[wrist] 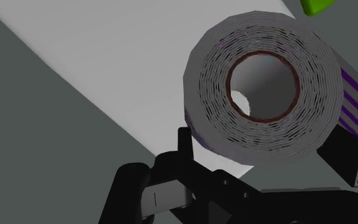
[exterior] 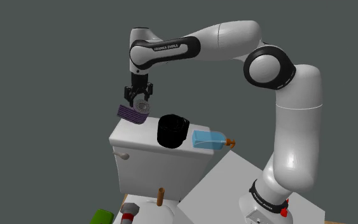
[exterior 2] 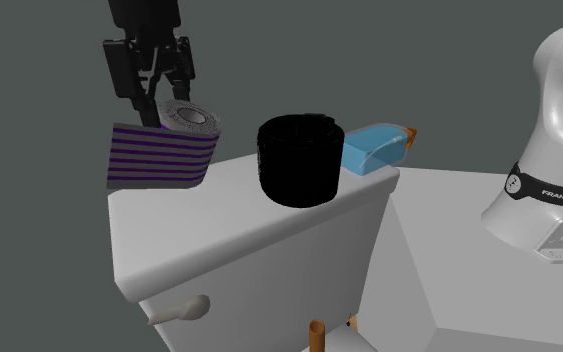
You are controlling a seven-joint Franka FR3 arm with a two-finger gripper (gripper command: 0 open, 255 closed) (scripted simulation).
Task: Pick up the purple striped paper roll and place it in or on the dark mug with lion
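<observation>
The purple striped paper roll (exterior: 133,112) (exterior 2: 163,152) hangs at the far end of the white toilet tank (exterior: 151,159) (exterior 2: 239,232), just over its edge and apart from the lid. My gripper (exterior: 137,97) (exterior 2: 155,100) (wrist: 260,149) comes down from above and is shut on the roll. The wrist view faces the roll's (wrist: 263,86) grey end with its brown core, a black finger on either side. The black mug (exterior: 172,131) (exterior 2: 301,158) stands upright on the lid's middle, a short way from the roll; no lion shows on it.
A pale blue bottle (exterior: 210,140) (exterior 2: 375,148) with an orange cap lies on the lid just past the mug, toward the arm's base. A flush handle (exterior 2: 181,310) sticks out of the tank front. Below are a brown peg (exterior: 161,196), a green thing (exterior: 101,217) and my white stand (exterior: 234,181).
</observation>
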